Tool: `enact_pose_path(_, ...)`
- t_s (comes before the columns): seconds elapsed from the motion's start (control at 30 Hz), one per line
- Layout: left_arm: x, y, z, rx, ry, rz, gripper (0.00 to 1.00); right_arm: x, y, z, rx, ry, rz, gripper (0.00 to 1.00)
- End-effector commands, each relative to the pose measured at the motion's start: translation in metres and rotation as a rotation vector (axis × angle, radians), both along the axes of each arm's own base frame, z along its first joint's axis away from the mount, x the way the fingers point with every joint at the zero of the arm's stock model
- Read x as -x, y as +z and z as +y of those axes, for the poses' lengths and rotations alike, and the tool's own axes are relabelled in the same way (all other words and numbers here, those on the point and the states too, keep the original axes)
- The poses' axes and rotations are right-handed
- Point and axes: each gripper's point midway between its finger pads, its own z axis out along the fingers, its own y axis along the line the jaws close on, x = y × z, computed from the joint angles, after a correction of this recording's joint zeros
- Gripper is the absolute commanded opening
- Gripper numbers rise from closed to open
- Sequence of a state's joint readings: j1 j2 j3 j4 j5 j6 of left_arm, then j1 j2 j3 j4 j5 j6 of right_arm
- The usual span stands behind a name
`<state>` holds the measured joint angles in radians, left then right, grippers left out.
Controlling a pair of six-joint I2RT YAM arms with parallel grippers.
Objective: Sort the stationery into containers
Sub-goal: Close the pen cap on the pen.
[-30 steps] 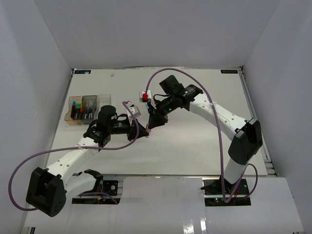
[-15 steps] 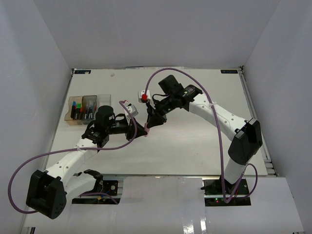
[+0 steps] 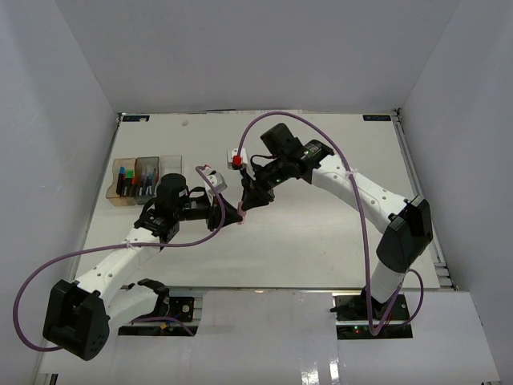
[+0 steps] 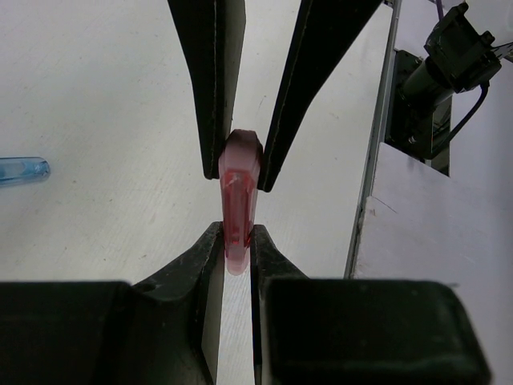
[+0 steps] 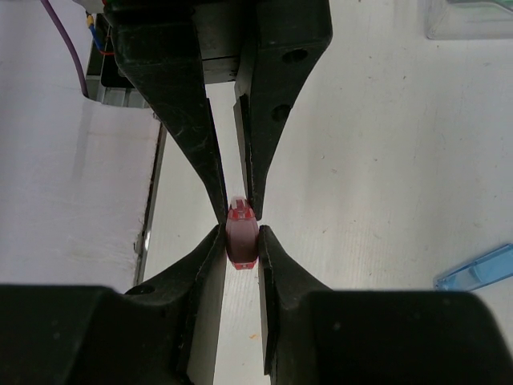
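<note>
Mid-table, left gripper (image 4: pixel 233 241) and right gripper (image 5: pixel 240 241) both clench one pink tapered piece (image 4: pixel 240 200): handover toward containers (image 3: pixel 171 164), judged.

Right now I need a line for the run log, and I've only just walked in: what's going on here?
The two arms meet over the middle of the white table. The left gripper and the right gripper are both shut on one small translucent pink tapered piece, at opposite ends; it looks like a handover. A translucent blue piece lies loose on the table. The row of three small transparent boxes at far left holds several colour-capped markers.
</note>
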<state>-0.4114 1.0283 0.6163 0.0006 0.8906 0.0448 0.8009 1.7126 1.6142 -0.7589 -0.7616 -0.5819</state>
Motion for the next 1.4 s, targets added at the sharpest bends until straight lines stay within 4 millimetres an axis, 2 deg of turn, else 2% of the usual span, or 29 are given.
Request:
enact_pose_path(0.0, -0.009, 0.117, -0.008, 0.193, -0.053, -0.435, 0.0, 0.028, -0.038, -0.012, 0.175, 0.012, 0.104, 0.08)
enact_pose_path(0.13, -0.008, 0.114, -0.008, 0.184, -0.057, -0.43, 0.01, 0.024, -0.031, -0.009, 0.155, -0.003, 0.094, 0.08)
enact_pose_path(0.27, -0.008, 0.113, -0.008, 0.18, -0.059, -0.424, 0.14, 0.024, -0.027, -0.009, 0.143, -0.008, 0.09, 0.08)
enact_pose_path(0.37, -0.009, 0.11, -0.008, 0.173, -0.059, -0.416, 0.19, 0.023, -0.025, -0.01, 0.14, -0.016, 0.085, 0.08)
enact_pose_path(0.73, -0.013, 0.102, -0.01, 0.157, -0.063, -0.386, 0.42, 0.007, 0.002, -0.013, 0.077, -0.063, 0.045, 0.08)
enact_pose_path(1.0, -0.015, 0.096, -0.01, 0.142, -0.059, -0.371, 0.52, 0.005, 0.004, -0.016, 0.076, -0.078, 0.034, 0.08)
enact_pose_path(1.27, -0.02, 0.099, -0.003, 0.136, 0.009, -0.4, 0.55, -0.029, 0.025, -0.033, 0.041, -0.227, -0.017, 0.08)
enact_pose_path(1.37, -0.019, 0.101, -0.002, 0.143, 0.016, -0.417, 0.57, -0.035, 0.035, -0.039, 0.018, -0.251, -0.036, 0.08)
